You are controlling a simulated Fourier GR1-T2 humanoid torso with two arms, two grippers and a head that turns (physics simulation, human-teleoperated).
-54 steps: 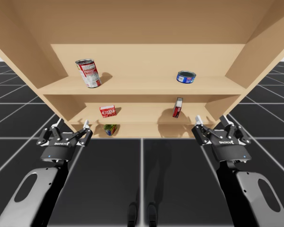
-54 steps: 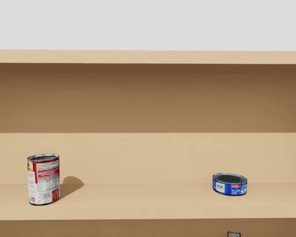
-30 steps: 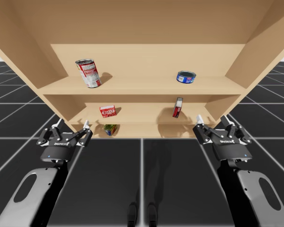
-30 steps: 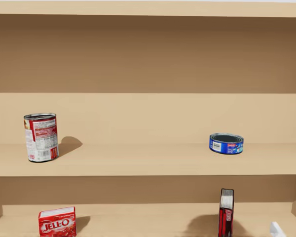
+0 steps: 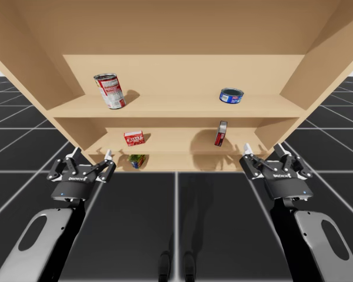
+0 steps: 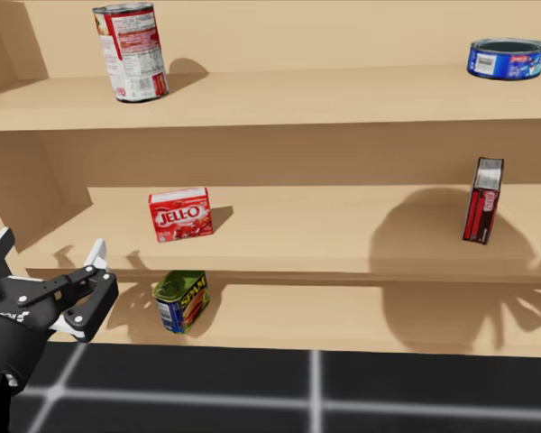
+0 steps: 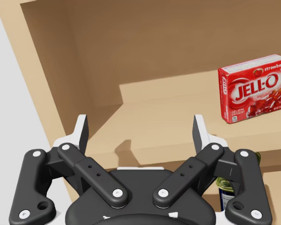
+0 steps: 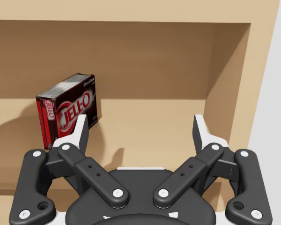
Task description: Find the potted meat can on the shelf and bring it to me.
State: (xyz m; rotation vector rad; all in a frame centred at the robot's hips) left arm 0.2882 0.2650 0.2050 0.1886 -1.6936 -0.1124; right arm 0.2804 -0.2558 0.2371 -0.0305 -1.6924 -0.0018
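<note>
The potted meat can [image 5: 137,160] is a small blue, green and yellow can standing on the bottom shelf board [image 6: 361,317], left of the middle. The head view shows this can [image 6: 181,301] tilted slightly, under the red box. My left gripper [image 5: 92,157] hangs open just left of it, in front of the shelf, with nothing between its fingers. That gripper [image 6: 50,262] is a short way from the can in the head view. In the left wrist view the can [image 7: 226,196] peeks out beside and below my left gripper [image 7: 139,133]. My right gripper [image 5: 262,151] is open at the shelf's right end.
A red soup can [image 6: 131,50] and a flat blue tin [image 6: 508,58] stand on the top board. The middle board carries a red gelatin box [image 6: 180,214] and an upright dark box [image 6: 482,200], which is ahead of my right gripper [image 8: 139,133]. The shelf's side walls flank both arms.
My head has turned downward, bringing the middle and bottom boards, the potted meat can and my left gripper into the head view. Both arms have barely moved.
</note>
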